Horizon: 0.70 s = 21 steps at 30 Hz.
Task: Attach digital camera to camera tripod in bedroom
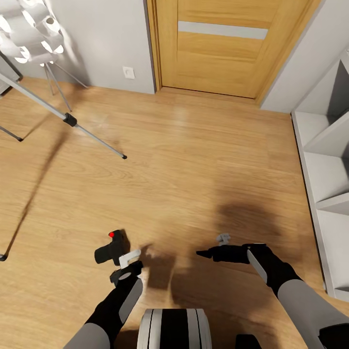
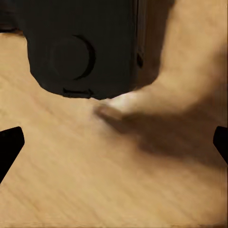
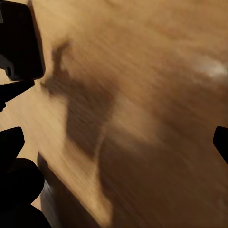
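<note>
Digital camera is sitting low in the frame, left of centre, on the floor just beyond the tip of the left gripper; its black body is showing a red dot on top, and I can read no brand or lettering on it anywhere. In the left wrist view the camera is looming close as a dark box with a round dial on its face, while the gripper's two dark fingertips are standing wide at the frame's edges, so the jaws are not clamping it. The right gripper is hanging over the floor at lower centre-right, pointing toward the camera, with nothing in it; whether it is open I cannot tell.

Light wood floor is spreading across the room, with soft shadows lying under both arms. At the left edge the camera tripod is showing thin silver legs with a black joint and black feet planted on the boards. Behind it, in the upper left corner, a white lamp is standing on thin legs. A wooden door with a pale stripe is filling the upper middle, a white wall socket is sitting just left of its frame, and white shelves are running down the right edge.
</note>
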### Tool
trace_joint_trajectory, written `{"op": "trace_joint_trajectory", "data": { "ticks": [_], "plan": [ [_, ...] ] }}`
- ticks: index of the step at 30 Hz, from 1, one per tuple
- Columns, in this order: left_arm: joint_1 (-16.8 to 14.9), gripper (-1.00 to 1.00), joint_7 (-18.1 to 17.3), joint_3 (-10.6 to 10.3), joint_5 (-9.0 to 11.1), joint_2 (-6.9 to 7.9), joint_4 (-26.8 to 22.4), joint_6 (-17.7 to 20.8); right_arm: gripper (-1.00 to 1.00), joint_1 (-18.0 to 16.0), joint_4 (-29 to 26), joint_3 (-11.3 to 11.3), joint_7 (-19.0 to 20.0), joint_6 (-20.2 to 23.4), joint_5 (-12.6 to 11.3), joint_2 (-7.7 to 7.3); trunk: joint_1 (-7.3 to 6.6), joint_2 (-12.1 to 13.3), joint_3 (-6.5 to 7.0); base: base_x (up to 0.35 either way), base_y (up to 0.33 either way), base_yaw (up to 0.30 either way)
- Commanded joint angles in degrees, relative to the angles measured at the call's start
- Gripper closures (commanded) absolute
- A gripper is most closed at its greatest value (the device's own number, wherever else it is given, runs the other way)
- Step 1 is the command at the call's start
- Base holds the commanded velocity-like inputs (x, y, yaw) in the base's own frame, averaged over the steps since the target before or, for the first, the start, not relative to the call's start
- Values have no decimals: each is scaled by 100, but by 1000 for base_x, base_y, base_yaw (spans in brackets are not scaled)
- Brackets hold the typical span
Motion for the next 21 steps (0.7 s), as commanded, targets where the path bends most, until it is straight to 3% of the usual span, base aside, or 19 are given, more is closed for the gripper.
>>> {"op": "trace_joint_trajectory", "data": {
  "ticks": [1, 11, 21],
  "plan": [
    [0, -100, 42, -25, 6, 13, 170, -38, -100, -2, -2, 30, -16, 44, -57, -3, -1, -1, -3, 0, 0, 0],
    [-2, -100, 42, -18, -3, 21, 640, -524, -100, -2, 11, 25, -18, 44, -57, -7, -1, -1, -3, 0, 0, 0],
    [-1, -100, 34, -27, -38, 27, 840, -614, -100, -2, 12, 22, -18, 44, -57, -9, -1, -1, -3, 0, 0, 0]
  ]
}}
